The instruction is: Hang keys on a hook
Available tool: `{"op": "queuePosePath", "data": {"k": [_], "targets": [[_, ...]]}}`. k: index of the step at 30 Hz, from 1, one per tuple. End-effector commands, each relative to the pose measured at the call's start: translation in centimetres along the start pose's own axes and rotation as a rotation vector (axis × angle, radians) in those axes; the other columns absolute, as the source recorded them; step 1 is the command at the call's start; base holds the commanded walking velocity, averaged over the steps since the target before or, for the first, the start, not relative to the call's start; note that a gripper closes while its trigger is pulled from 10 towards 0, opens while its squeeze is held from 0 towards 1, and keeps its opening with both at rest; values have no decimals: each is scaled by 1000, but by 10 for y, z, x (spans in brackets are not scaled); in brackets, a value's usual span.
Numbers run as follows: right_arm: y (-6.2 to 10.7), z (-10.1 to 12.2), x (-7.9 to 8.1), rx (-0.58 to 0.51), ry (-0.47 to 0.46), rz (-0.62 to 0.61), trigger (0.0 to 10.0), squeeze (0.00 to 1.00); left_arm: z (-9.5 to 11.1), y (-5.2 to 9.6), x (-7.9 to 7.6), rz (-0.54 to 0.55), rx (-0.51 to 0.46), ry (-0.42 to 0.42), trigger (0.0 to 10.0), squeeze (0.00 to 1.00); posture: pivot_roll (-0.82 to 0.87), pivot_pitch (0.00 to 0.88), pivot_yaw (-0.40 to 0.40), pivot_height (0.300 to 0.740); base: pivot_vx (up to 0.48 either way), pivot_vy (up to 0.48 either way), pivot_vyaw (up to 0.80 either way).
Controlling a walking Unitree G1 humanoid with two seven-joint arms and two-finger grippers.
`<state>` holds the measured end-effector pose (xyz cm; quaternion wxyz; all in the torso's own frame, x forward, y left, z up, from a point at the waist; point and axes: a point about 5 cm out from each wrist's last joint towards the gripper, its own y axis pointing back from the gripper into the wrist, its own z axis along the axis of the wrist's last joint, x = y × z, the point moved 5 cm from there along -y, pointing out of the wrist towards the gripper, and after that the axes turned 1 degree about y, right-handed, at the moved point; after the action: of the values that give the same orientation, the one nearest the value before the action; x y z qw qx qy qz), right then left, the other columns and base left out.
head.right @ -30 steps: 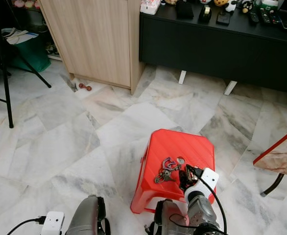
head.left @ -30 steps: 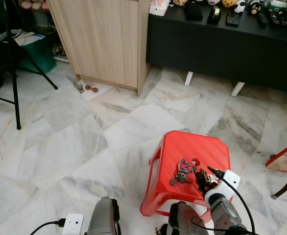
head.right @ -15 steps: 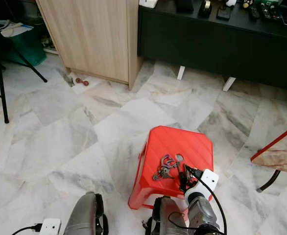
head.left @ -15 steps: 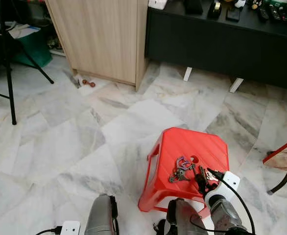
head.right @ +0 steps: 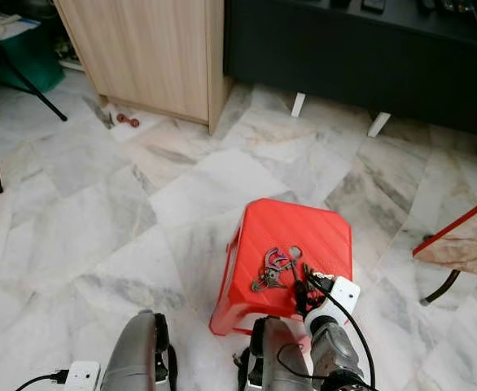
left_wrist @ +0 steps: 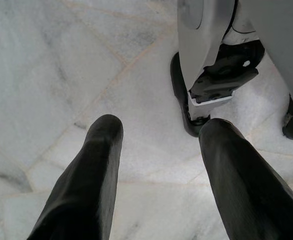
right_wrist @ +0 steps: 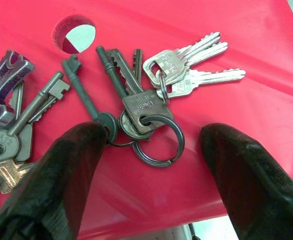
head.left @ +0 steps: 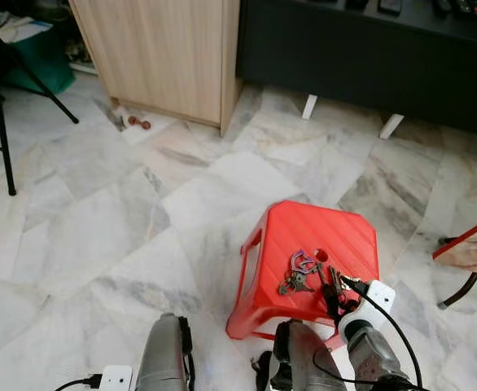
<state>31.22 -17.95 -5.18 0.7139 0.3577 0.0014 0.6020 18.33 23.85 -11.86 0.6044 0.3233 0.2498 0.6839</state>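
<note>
1. Red plastic stool [head.left: 304,244] stands on the pale marble floor [head.left: 100,220], with a round hole [right_wrist: 74,34] in its seat.
2. Two bunches of keys lie flat on the seat: the nearer bunch of keys [right_wrist: 151,95], on a dark steel ring, and a second bunch [right_wrist: 9,120] beside it, carrying a purple clip.
3. The right gripper [right_wrist: 151,165] hovers low over the seat's near edge, its two black fingers [right_wrist: 61,175] spread wide apart and holding nothing.
4. The ring of the nearer bunch sits between those fingers, just ahead of their tips; one finger's tip lies at or over the round bow of a long dark key, and I cannot tell whether they touch.
5. In the head views the right gripper [head.left: 334,295] is at the stool's near right corner, the keys just beyond it.
6. The left gripper [left_wrist: 159,165] hangs idle above the floor, fingers parted and empty.
7. A light wooden cabinet [head.left: 165,49] and a dark low sideboard [head.left: 369,57] stand well beyond the stool.
</note>
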Motion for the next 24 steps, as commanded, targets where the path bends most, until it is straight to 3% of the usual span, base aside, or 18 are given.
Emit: {"op": "queuePosePath", "data": {"k": [1,24], "targets": [[3,-9,-3,25,-4,-6,0,0,-17,5,-1,3,42,10,10000,0,120,316,-106,618,0,0,0],[0,-6,8,21,-3,27,0,0,-9,1,-7,-14,42,-17,10000,0,125,278,-107,618,0,0,0]]}}
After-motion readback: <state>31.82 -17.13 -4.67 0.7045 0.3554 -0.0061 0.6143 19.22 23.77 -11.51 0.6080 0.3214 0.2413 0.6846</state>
